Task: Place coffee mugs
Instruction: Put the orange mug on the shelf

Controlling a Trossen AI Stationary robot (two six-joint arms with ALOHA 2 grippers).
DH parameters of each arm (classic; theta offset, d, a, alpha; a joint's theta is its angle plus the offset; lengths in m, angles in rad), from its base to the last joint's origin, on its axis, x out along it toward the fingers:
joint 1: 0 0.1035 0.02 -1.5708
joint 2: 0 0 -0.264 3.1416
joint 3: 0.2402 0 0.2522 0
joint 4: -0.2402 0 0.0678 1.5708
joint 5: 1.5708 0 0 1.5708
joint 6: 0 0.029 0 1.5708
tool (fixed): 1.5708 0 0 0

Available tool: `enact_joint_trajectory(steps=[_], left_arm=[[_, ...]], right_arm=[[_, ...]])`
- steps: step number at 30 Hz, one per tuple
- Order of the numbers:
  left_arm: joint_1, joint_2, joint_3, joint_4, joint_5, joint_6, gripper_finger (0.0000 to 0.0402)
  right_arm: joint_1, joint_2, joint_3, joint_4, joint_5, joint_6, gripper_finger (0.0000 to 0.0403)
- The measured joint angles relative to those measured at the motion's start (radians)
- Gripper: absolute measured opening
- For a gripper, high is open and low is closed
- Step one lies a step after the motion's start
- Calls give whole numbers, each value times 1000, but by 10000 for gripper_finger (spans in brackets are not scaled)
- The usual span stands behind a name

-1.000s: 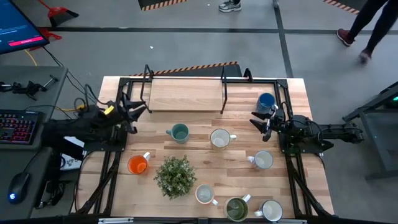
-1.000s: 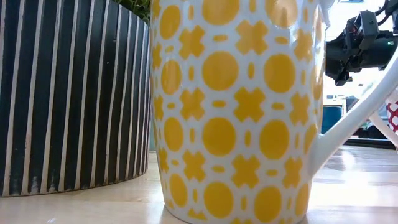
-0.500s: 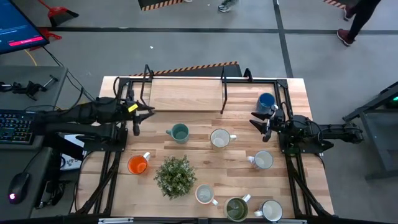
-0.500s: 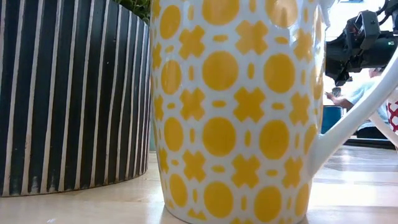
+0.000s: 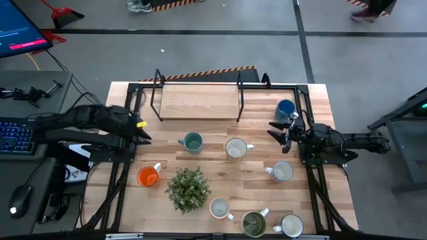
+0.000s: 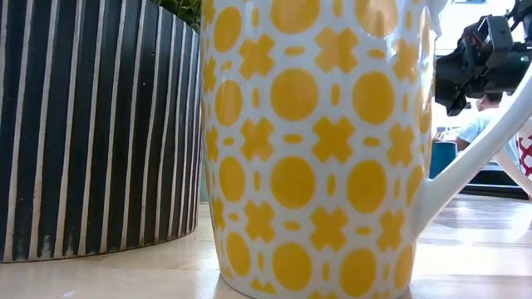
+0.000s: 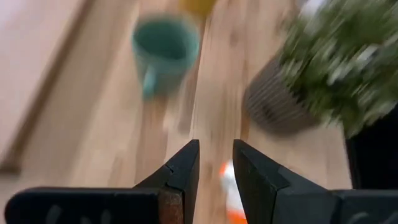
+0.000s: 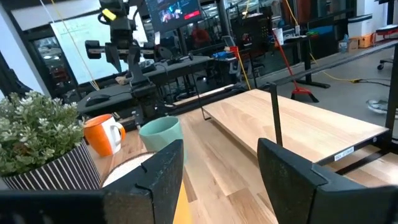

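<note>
1. I count eight mugs on the table.
2. One blue mug sits at the far right corner, just beside the right gripper.
3. One teal mug stands left of centre, near the low wooden shelf at the far edge.
4. One orange mug sits on the left, just beside the potted plant.
5. One olive-green mug is at the near edge.
6. Four pale mugs: a cream one mid-table, a white one to the right, another near the plant, the last at the near right. One carries a yellow pattern, standing close beside the plant's striped pot.
7. The left gripper hangs over the table's left edge, left of the teal mug, jaws parted only a little and holding nothing.
8. The right gripper's jaws are about half open, grasping nothing.
9. At least two people show in the room behind.
</note>
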Motion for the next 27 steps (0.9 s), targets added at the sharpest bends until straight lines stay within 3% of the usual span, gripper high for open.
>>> enact_joint_trajectory(steps=[14, 27], left_arm=[[-150, 191, -1, -67, 56, -5, 88], [-376, 312, 0, -67, 50, -138, 88]], right_arm=[[0, 0, 0, -9, 0, 0, 193], [0, 0, 0, -10, 0, 13, 193]])
